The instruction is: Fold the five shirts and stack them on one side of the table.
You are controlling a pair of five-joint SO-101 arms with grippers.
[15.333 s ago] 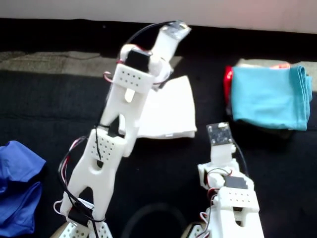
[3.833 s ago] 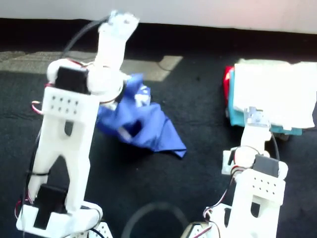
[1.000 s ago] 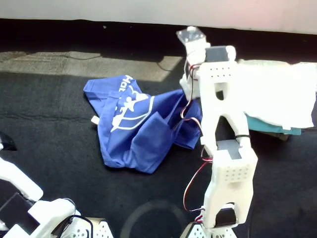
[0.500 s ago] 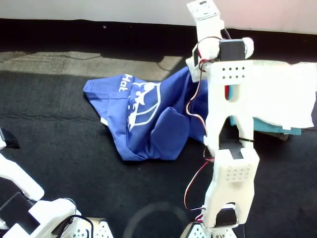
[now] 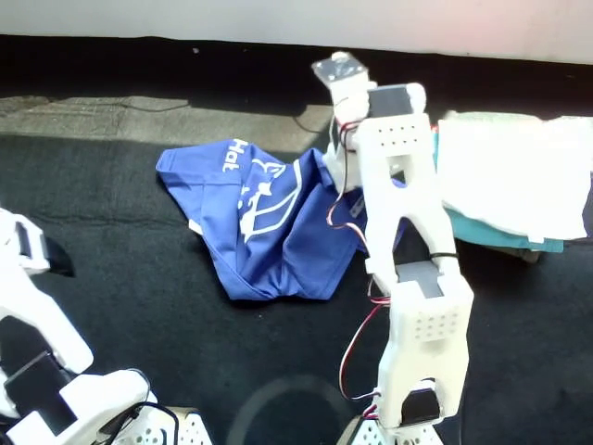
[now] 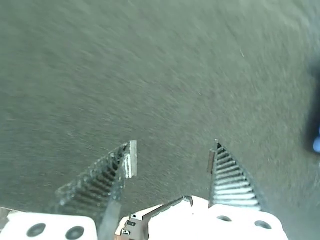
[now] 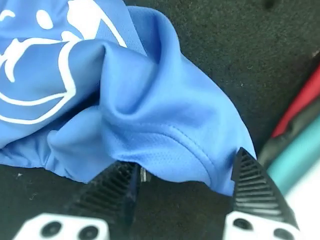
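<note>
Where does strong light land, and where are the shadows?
High view: a bright patch lies near the far edge of the table, and the folded white shirt is strongly lit. Right wrist view: soft shadows sit in the folds of the blue shirt. Left wrist view: even light below the left gripper.

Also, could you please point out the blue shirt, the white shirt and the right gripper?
blue shirt [image 5: 264, 227], high view, on its printed front.
white shirt [image 5: 514, 171], high view, on its folded top.
right gripper [image 7: 189, 161], right wrist view, midway between fingertips.
</note>
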